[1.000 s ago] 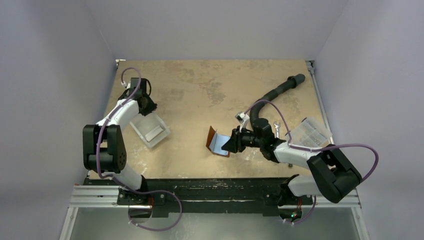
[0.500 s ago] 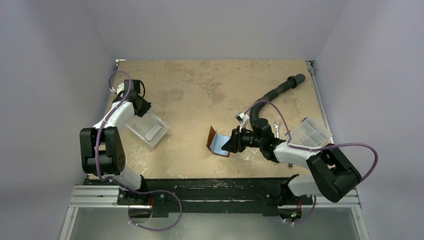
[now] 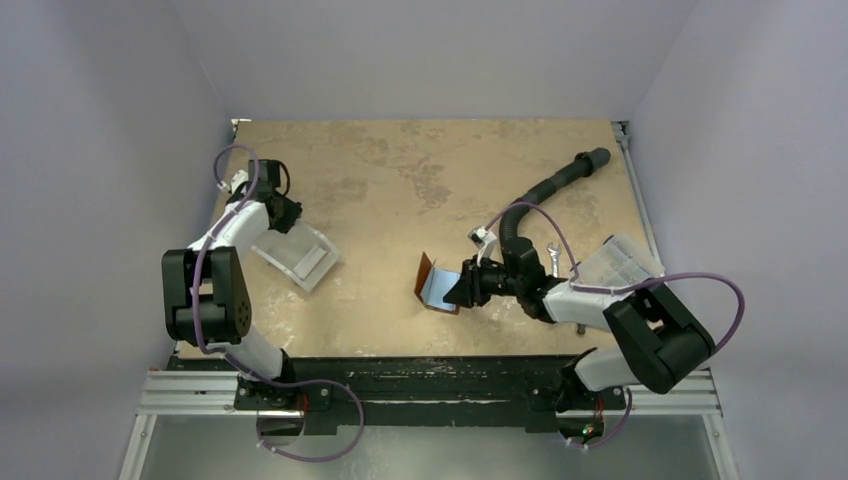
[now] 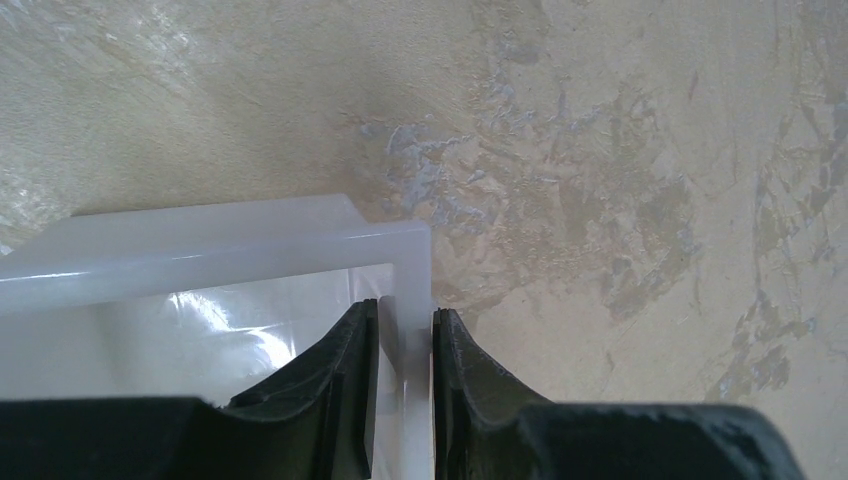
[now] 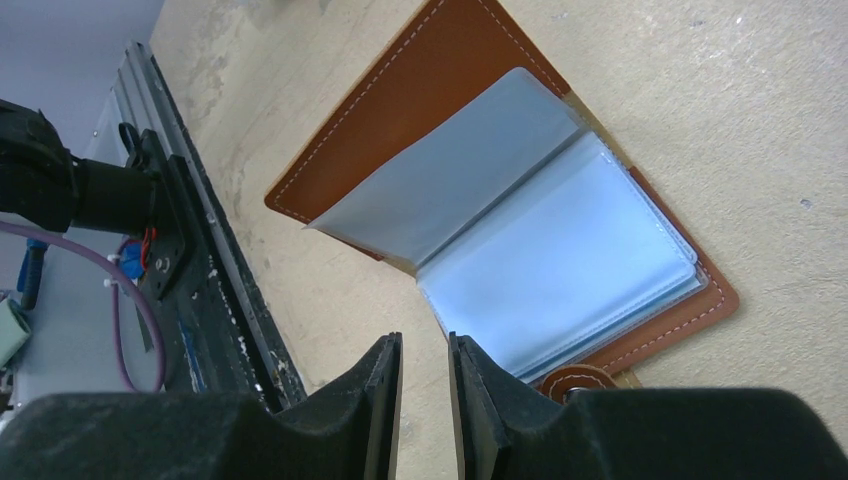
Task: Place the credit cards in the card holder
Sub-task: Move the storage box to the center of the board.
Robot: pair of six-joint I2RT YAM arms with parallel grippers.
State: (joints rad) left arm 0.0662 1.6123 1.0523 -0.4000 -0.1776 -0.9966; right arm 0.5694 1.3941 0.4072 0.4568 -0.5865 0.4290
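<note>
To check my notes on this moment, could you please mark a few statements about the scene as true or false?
1. The card holder lies open on the table, pale pockets showing. True.
2. The left gripper has its jaws on the card holder. False: they clamp a wall of the clear-and-white box.
3. The right gripper is right beside the card holder. True.
4. The clear printed packet lies next to the left arm. False: it lies near the table's right edge, by the right arm.
</note>
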